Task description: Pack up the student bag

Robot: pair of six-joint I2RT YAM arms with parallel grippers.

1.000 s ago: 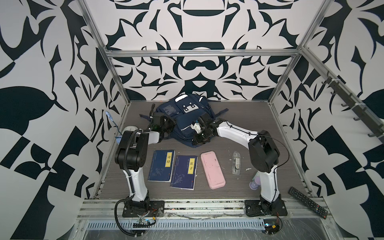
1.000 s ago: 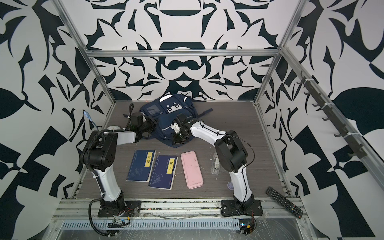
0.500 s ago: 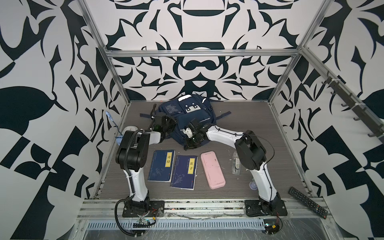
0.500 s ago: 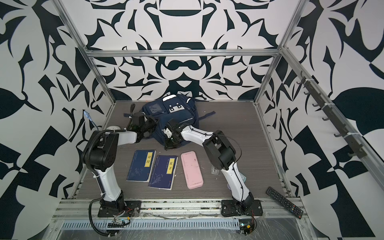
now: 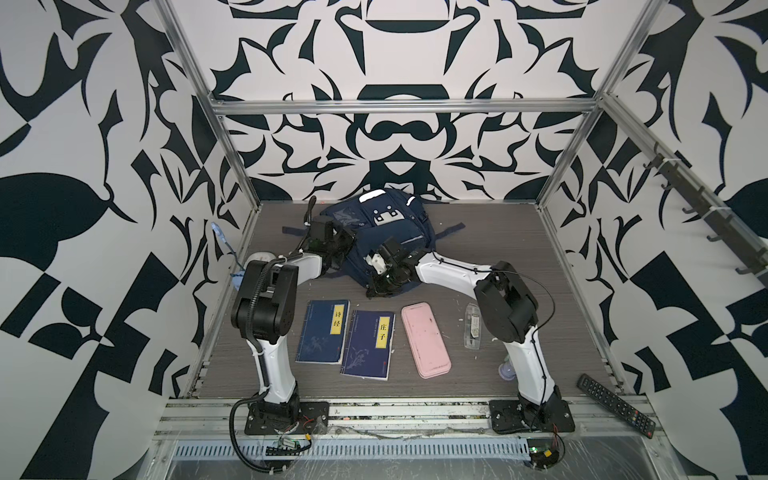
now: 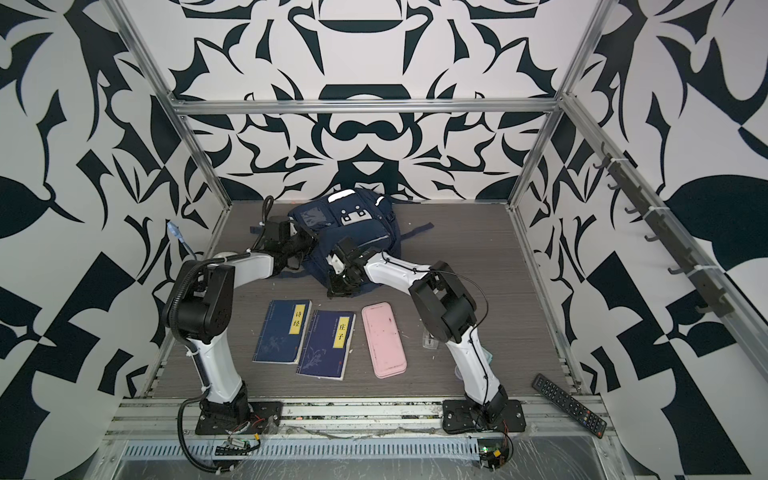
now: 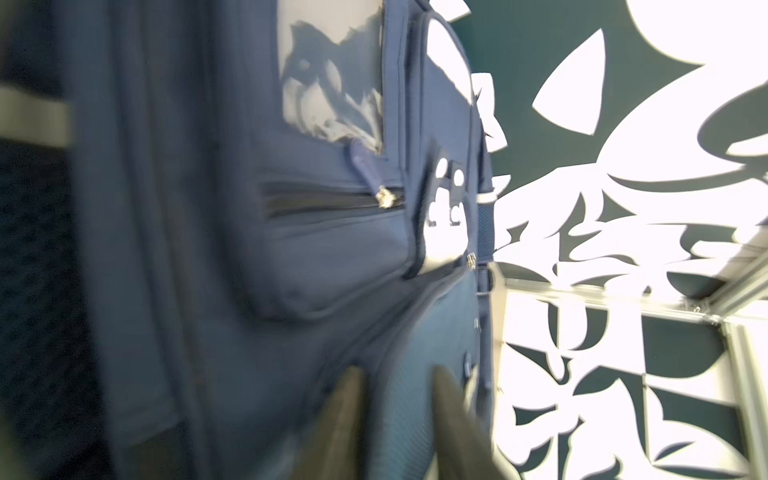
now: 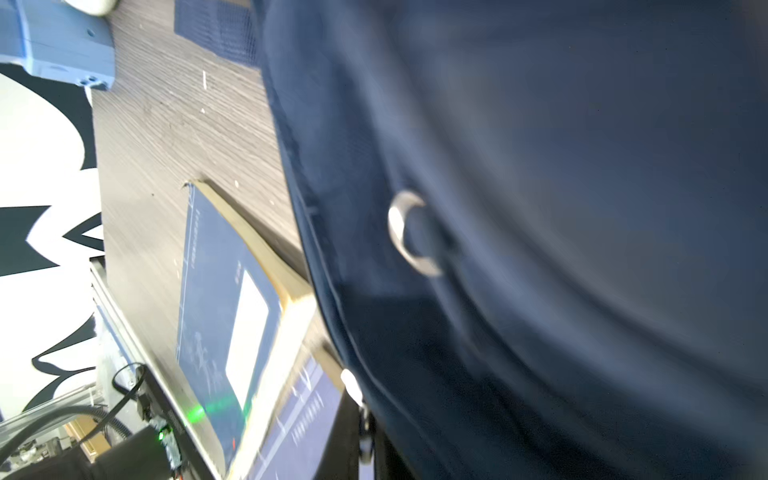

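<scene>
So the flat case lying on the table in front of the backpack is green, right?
No, the case is pink, not green; both top views show it. It does lie on the table in front of the backpack.

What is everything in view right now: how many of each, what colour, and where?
student bag: one, navy blue, back middle of the table.
books: two, navy with yellow labels, lying side by side in front of the bag.
flat case: one, pink, just right of the books.
small clear item: one, transparent, right of the pink case; too small to identify.
remote control: one, black, front right corner on the metal rail.
left gripper: one, dark, fingers apart against the bag's left side.
right gripper: one, dark, shut, at the bag's near edge.
</scene>
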